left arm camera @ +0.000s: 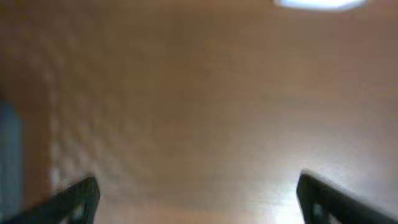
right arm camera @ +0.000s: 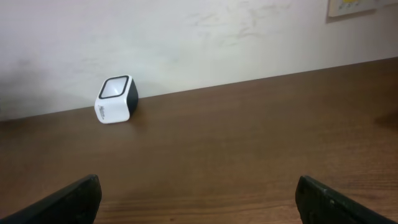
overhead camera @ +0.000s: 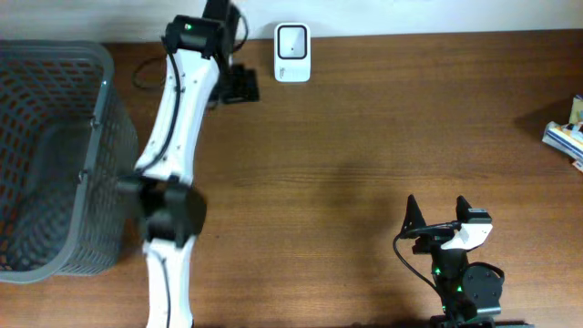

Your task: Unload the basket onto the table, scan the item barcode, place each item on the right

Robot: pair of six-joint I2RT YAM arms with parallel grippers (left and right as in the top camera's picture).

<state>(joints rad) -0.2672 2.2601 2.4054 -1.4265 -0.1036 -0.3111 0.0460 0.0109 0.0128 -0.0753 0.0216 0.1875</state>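
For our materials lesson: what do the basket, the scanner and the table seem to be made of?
Basket: probably grey plastic, matte, with moulded lattice walls.
Scanner: white plastic casing, smooth and slightly glossy, with a pale window in a dark frame.
Table: brown wood or wood-look laminate; grain streaks show.

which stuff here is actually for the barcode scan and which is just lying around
For the job:
white scanner, top centre of the overhead view
colourful packet at the right edge, partly cut off, probably the item to scan
left hand and right hand, both open and empty

Just lying about:
grey mesh basket on the left, not needed for the scan itself
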